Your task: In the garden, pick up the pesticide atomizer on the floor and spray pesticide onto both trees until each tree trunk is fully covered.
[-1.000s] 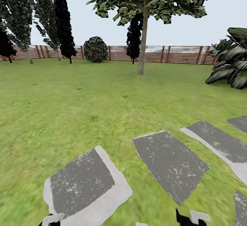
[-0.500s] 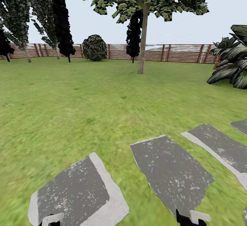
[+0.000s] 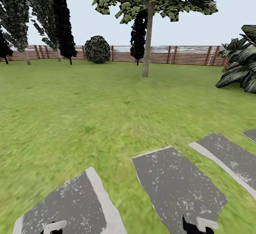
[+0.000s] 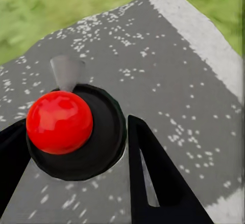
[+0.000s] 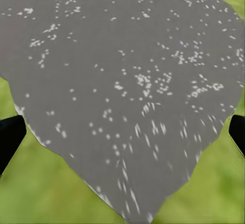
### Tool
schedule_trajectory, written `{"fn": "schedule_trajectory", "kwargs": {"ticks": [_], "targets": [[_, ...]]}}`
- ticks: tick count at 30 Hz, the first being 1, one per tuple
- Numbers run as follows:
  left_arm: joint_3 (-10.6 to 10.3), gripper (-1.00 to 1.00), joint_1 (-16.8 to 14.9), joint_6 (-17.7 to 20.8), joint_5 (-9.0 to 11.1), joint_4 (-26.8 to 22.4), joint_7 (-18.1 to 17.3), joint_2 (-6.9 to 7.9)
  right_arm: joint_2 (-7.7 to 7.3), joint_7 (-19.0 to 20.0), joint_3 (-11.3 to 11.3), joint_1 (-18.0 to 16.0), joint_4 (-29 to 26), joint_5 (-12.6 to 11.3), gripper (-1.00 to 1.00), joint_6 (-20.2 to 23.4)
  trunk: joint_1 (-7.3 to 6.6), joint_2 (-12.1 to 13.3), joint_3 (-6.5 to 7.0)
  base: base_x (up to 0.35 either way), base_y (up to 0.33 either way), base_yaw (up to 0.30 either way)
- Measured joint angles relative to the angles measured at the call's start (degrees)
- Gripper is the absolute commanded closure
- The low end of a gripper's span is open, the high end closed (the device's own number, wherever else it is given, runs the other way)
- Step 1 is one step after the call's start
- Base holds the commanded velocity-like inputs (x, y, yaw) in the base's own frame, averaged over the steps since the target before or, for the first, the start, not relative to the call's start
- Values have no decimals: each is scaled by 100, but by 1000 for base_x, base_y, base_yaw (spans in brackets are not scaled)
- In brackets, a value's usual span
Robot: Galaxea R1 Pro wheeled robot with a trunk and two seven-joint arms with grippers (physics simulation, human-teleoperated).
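Paving slabs (image 3: 177, 188) slide lower as I roll forward. Left pincer (image 4: 76, 152) grips the pesticide atomizer (image 4: 71, 132); right pincer (image 5: 122, 132) hangs apart, empty. Transit step: next I close on the tree trunk (image 3: 147, 45) ahead.

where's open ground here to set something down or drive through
The widest free patch is the lawn between the paving slabs in front and the tree trunk ahead, running left to the fence. It is crowded along the fence, with dark shrubs, and at the right by the broad-leaved plant.
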Motion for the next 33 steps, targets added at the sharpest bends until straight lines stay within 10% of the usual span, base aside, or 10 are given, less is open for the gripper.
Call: {"fn": "schedule_trajectory", "kwargs": {"ticks": [33], "targets": [[7,100,0,-5,1,0,0,9,0,-1,0,2,0,0,-100,0,0,0,0,309,-96,0]]}}
